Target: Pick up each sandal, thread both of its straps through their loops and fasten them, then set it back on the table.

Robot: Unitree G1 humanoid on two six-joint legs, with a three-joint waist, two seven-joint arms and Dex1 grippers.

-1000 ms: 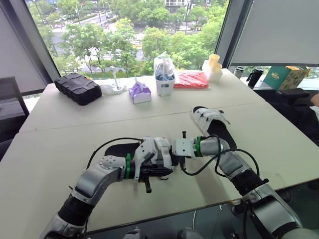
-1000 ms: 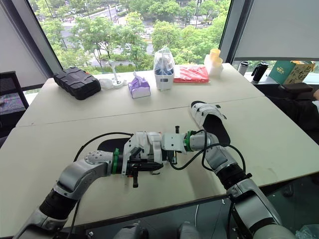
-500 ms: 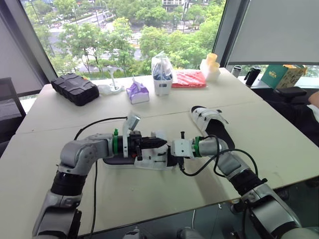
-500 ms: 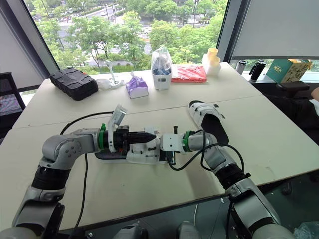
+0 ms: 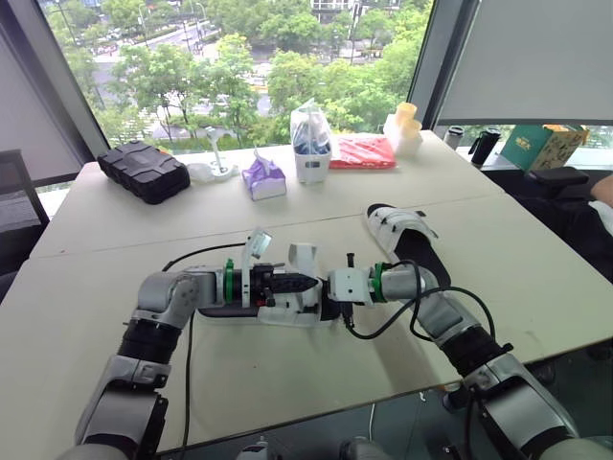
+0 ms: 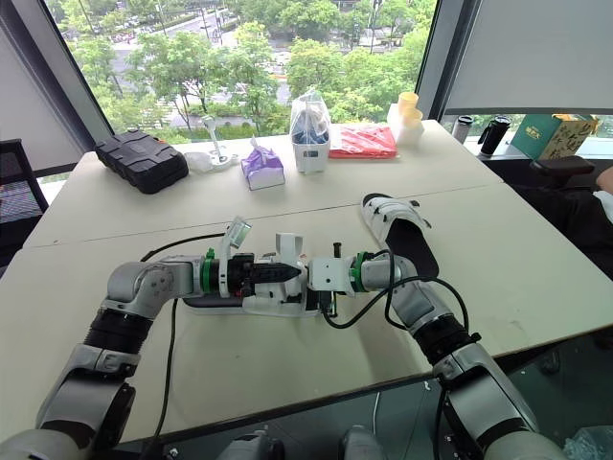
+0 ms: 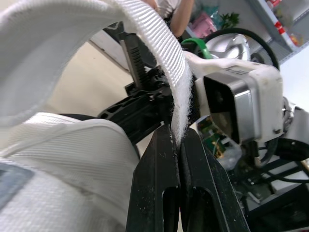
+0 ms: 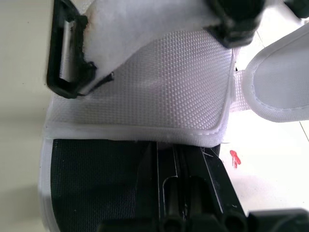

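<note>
Left wrist view shows my left gripper clenched on the white strap of the near sandal, with the strap arching up from the white upper. This sandal lies on the table between both grippers, and I read my right gripper as shut over its dark insole at the edge of the upper, near the black loop. The second sandal rests flat, well apart to the right.

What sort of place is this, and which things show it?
Probably an upper-floor office or lab: tall windows overlook treetops, plain white tables stand pushed together, and a tissue pack sits on one.
</note>
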